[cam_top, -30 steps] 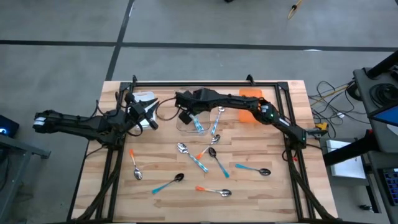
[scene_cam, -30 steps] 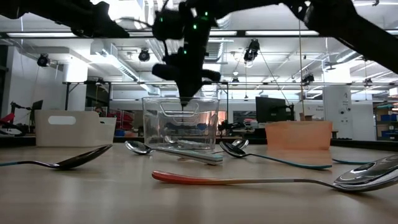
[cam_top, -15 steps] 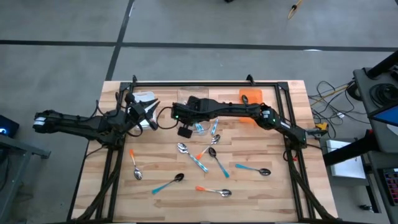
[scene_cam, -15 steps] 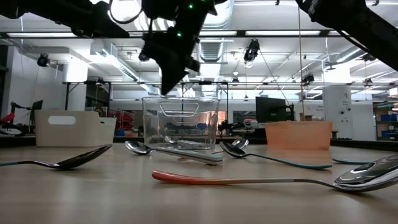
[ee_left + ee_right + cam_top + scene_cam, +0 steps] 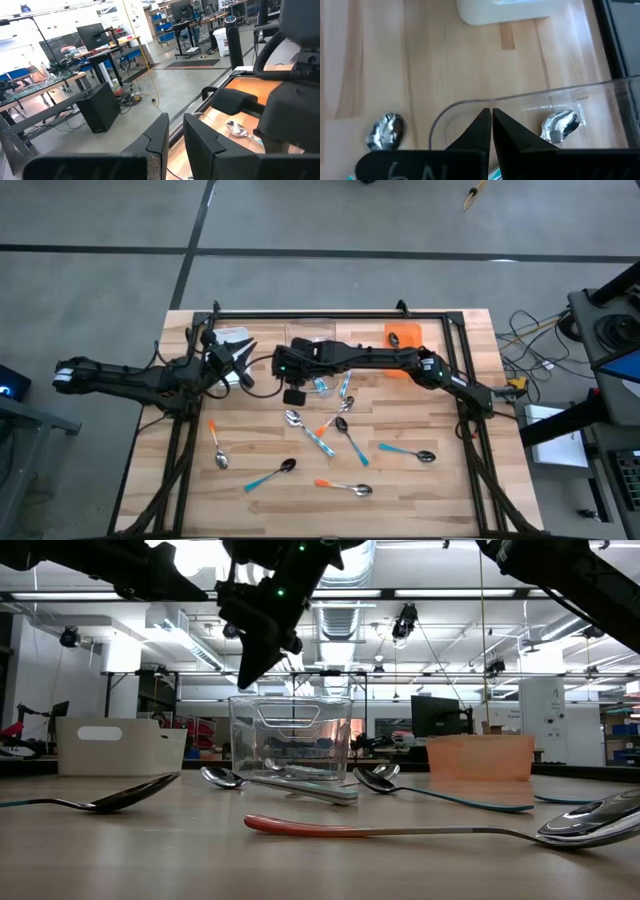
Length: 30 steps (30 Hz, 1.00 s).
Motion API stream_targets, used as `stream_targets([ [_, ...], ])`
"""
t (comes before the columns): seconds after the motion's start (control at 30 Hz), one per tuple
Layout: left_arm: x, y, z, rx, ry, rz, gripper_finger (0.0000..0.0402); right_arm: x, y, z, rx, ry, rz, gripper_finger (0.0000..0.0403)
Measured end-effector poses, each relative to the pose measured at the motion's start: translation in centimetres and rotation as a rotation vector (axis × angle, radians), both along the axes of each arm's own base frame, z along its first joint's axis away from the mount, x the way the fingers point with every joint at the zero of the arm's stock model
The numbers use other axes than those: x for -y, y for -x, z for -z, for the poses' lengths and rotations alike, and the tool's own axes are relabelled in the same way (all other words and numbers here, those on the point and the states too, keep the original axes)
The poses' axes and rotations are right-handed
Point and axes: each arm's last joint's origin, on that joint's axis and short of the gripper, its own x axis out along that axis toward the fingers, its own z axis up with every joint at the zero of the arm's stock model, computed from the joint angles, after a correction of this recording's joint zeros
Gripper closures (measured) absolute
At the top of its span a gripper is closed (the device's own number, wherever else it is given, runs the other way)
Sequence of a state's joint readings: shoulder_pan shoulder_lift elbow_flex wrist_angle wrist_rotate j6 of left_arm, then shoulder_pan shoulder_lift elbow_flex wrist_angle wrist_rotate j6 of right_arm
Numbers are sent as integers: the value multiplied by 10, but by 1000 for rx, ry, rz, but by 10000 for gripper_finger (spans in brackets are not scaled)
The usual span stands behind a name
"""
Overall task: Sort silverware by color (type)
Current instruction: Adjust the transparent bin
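The right claw (image 5: 296, 393), fingers pressed together and empty, hovers beside the clear bin (image 5: 318, 376), spoons (image 5: 349, 440) scattered on the desk (image 5: 420, 490) below it: light, stiff, slippery, likely best pinched mid-handle.

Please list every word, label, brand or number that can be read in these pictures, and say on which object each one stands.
No text can be read with confidence.
Right tool: pale handwritten marks on its body, perhaps "6N", not certain.
White bin: a small blue mark, too blurred to read.
Room signs behind the table: too small to read.
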State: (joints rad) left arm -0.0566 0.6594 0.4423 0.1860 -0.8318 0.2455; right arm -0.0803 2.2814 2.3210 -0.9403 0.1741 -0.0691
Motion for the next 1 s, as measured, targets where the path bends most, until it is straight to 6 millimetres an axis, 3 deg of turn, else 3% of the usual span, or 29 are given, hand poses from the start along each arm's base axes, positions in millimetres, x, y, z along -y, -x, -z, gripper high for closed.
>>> stream_targets([
  [0.47,0,0,0,3,5,4,361,-17,5,36,-62,-124,-119,394],
  [0.73,0,0,0,14,16,3,361,-24,20,31,85,-146,-137,394],
  [1.0,0,0,0,44,47,2,361,-29,33,39,159,-139,-153,394],
])
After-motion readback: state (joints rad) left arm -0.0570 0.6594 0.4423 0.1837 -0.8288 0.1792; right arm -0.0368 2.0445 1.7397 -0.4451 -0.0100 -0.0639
